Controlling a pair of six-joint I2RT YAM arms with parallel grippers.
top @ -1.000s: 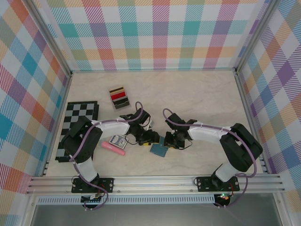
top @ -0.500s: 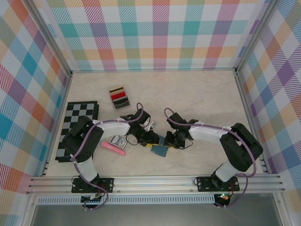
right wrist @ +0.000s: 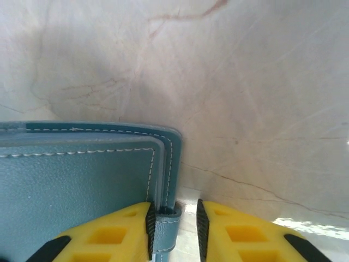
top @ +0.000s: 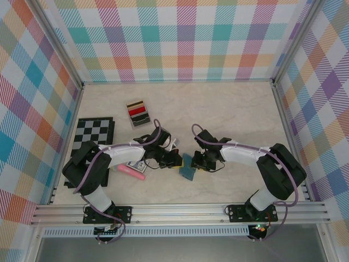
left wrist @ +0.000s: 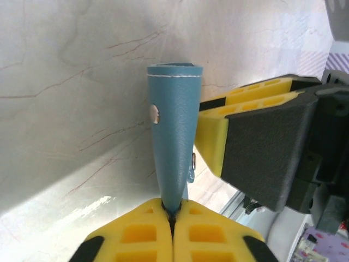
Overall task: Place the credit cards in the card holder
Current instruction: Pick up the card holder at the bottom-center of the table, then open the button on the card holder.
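Left gripper [left wrist: 172, 212]: jaws together now, pinched on the near edge of the card holder [left wrist: 174, 136]. A second ago they stood well apart beside it; you have just closed them. In the wrist view the holder stands on edge above the marble table [left wrist: 65, 82], folded, with a snap stud showing on its side.

Right gripper [right wrist: 173, 218]: fingers apart, a little wider than a second ago. The holder's small tab sits between them, against the pad on the left of the frame and clear of the other. Reads as letting go, not gripping.

From above, the holder is at lower centre of frame, between the two grippers. It looks narrower and tipped up where it lay flat before.

Credit cards [top: 138, 113]: fanned stack, upper left of centre, well apart from both grippers, unmoved. Pink stick [top: 127, 171] and playing-card box [top: 137, 164] lie just left of the left gripper.

Meaning: the holder has passed to your left side. No card is in yet. It looks shut, so you likely must open it first; the right arm is freeing up for that.
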